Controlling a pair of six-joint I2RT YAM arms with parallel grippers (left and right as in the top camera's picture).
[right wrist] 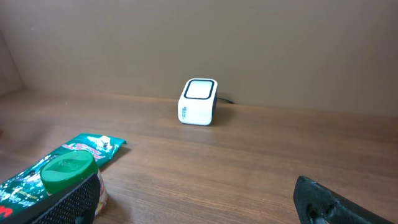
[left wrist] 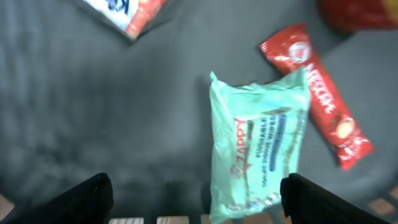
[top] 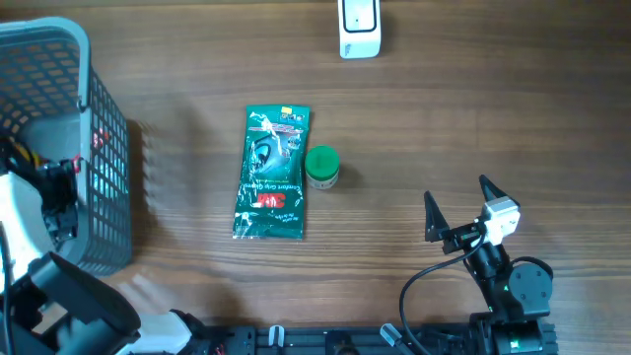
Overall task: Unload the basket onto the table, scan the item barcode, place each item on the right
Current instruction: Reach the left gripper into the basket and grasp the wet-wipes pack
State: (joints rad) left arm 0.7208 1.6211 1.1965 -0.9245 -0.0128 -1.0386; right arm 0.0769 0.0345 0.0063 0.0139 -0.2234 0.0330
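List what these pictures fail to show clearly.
- Left wrist: mint packet print blurred, lower end cut by the bottom edge.
- Left wrist: white packet and red item cut by the top edge.
- Overhead: green packet barcode too small to find.
- Overhead: scanner cut by the top edge.
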